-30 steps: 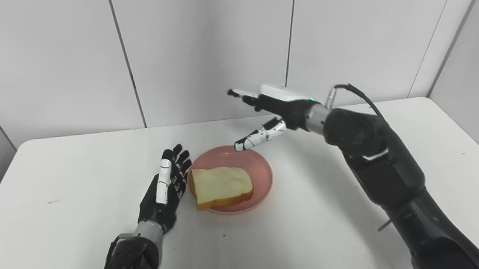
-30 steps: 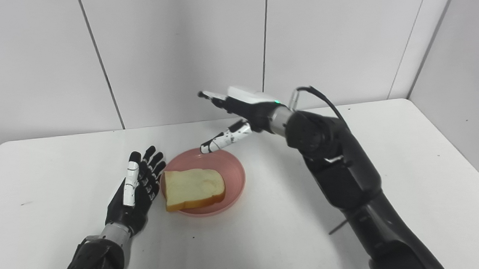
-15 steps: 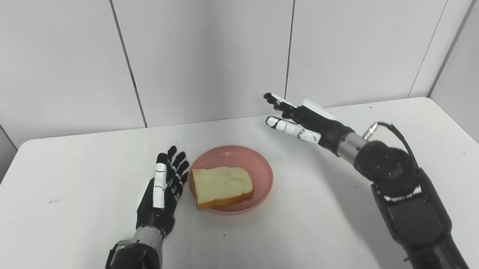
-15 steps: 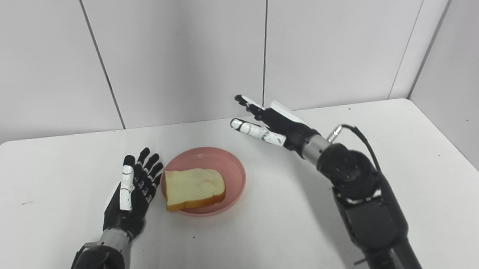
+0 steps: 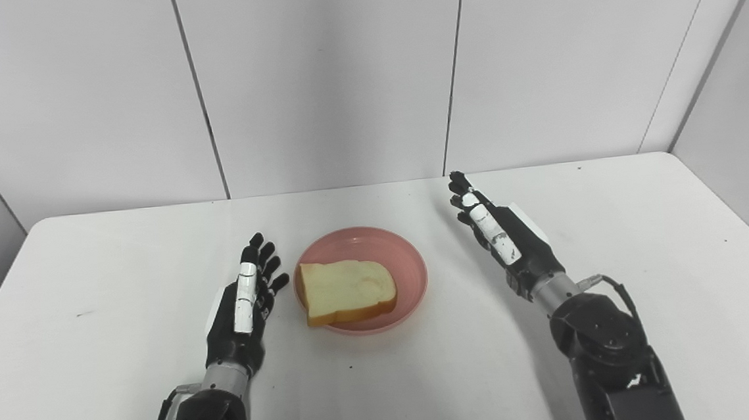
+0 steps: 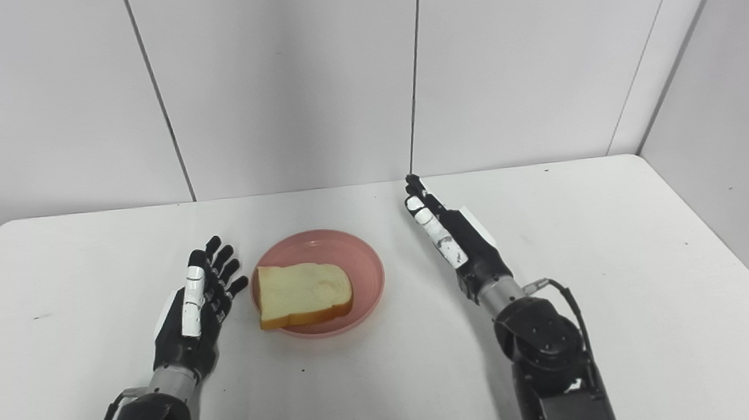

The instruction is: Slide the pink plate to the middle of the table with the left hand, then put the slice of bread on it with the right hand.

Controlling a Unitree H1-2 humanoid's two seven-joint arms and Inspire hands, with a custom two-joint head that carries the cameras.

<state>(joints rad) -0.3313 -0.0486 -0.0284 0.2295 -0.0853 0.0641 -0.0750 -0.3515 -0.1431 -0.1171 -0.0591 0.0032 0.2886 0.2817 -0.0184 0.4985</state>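
The pink plate [image 5: 404, 260] sits near the middle of the white table [image 5: 88, 256]. A slice of bread [image 5: 348, 289] lies flat on it, toward its left side. My left hand [image 5: 244, 306] rests just left of the plate, open, fingers straight and apart, a small gap from the rim. My right hand [image 5: 502, 237] lies to the right of the plate, open and flat, fingers pointing away from me, holding nothing. Neither hand touches plate or bread.
Grey wall panels [image 5: 325, 75] stand behind the table's far edge. A corner wall [image 5: 737, 112] closes in at the right. A few small dark specks mark the tabletop.
My right hand has pulled back from above the plate's far rim, moved right and come down low beside the plate. My left hand has drawn back slightly toward me.
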